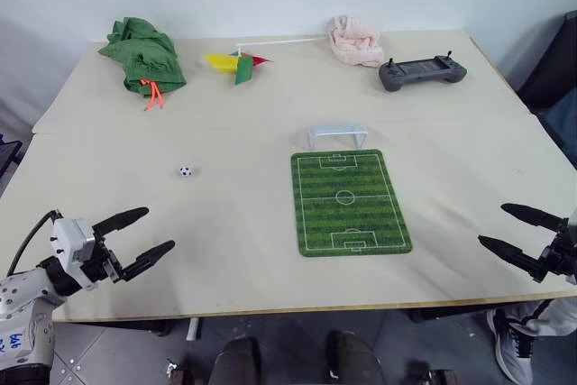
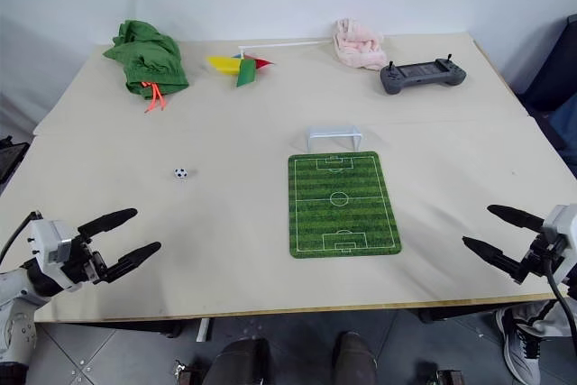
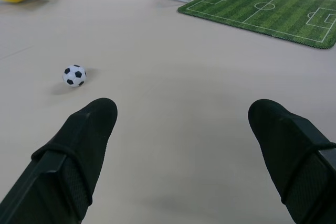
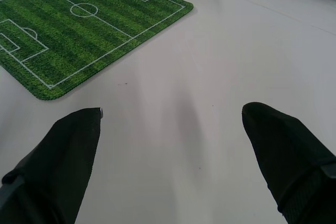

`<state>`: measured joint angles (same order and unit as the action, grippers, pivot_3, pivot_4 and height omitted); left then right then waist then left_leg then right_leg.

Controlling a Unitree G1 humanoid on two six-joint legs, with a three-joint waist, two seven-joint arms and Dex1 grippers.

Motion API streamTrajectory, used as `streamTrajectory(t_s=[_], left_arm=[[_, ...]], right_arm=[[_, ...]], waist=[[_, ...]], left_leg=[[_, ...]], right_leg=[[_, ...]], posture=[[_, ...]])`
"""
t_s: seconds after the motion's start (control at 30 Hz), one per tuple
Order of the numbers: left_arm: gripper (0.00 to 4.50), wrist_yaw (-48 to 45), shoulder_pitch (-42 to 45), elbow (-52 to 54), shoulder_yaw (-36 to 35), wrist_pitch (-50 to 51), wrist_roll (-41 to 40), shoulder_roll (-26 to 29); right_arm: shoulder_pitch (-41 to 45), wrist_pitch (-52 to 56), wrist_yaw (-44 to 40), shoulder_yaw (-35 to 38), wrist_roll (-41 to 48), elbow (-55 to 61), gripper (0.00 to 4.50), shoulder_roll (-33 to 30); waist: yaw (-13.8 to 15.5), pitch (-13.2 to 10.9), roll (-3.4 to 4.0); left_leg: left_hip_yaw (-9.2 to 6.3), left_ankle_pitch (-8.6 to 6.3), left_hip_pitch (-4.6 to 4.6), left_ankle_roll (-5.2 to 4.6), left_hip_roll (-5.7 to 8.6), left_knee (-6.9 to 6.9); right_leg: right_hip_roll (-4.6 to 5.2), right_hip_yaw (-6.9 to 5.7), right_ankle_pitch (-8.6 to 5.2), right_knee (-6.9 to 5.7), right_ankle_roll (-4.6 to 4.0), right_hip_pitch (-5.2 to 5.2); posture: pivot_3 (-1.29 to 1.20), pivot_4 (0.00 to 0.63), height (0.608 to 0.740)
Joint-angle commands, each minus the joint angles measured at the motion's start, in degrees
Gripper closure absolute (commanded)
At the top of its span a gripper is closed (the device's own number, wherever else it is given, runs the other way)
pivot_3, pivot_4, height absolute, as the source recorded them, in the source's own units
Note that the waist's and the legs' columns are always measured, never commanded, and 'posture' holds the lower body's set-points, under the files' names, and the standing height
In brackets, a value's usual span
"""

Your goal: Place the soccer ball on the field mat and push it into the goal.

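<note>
soccer ball (image 1: 185,170) on bare table (image 1: 243,132), left of field mat (image 1: 349,202); goal (image 1: 337,135) at mat's far edge. left gripper (image 1: 144,239) and right gripper (image 1: 509,228) both spread, empty.

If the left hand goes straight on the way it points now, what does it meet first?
Probably bare table first, then the mat. The open left hand points toward the mat's near part; the ball lies off that line. Depth is uncertain.
</note>
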<state>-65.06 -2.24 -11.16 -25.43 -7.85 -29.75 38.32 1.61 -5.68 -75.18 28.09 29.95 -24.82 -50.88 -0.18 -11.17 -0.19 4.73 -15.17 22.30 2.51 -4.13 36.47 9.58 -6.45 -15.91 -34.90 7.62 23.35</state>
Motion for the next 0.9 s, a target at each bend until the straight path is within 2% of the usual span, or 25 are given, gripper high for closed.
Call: streamTrajectory(t_s=[0.03,0.17,0.4,0.9], left_arm=[[0.03,0.3,0.4,1.8,0.0,1.0,-0.5,1.0],[0.03,4.7,0.5,2.8,-0.5,4.4,0.1,1.1],[0.03,7.0,0.3,5.2,-0.6,4.9,0.3,1.1],[0.03,8.3,1.9,7.6,-1.4,9.1,-0.9,2.1]], right_arm=[[0.3,0.7,0.4,1.2,1.2,2.0,0.0,0.3],[0.4,3.0,-0.5,1.6,3.0,3.8,0.0,0.2],[-1.5,6.7,-4.2,2.4,6.5,7.3,0.0,-0.1],[-0.6,6.5,-5.1,2.0,6.7,7.5,0.0,0.7]], waist=[[0.0,0.0,0.0],[0.0,0.0,0.0],[0.0,0.0,0.0],[0.1,0.0,-0.01]], left_leg=[[0.0,0.0,0.0,0.0,0.0,0.0],[0.0,0.0,0.0,0.0,0.0,0.0],[0.0,0.0,0.0,0.0,0.0,0.0],[0.01,-0.01,0.0,-0.01,0.0,0.02]], right_leg=[[0.0,0.0,0.0,0.0,0.0,0.0],[0.0,0.01,0.0,-0.01,0.0,0.0],[0.0,0.01,0.01,-0.03,0.01,0.0],[0.0,0.02,0.01,-0.02,0.01,0.01]], posture=[[0.0,0.15,0.74],[0.0,0.15,0.74],[0.0,0.15,0.74],[0.0,0.15,0.74]])
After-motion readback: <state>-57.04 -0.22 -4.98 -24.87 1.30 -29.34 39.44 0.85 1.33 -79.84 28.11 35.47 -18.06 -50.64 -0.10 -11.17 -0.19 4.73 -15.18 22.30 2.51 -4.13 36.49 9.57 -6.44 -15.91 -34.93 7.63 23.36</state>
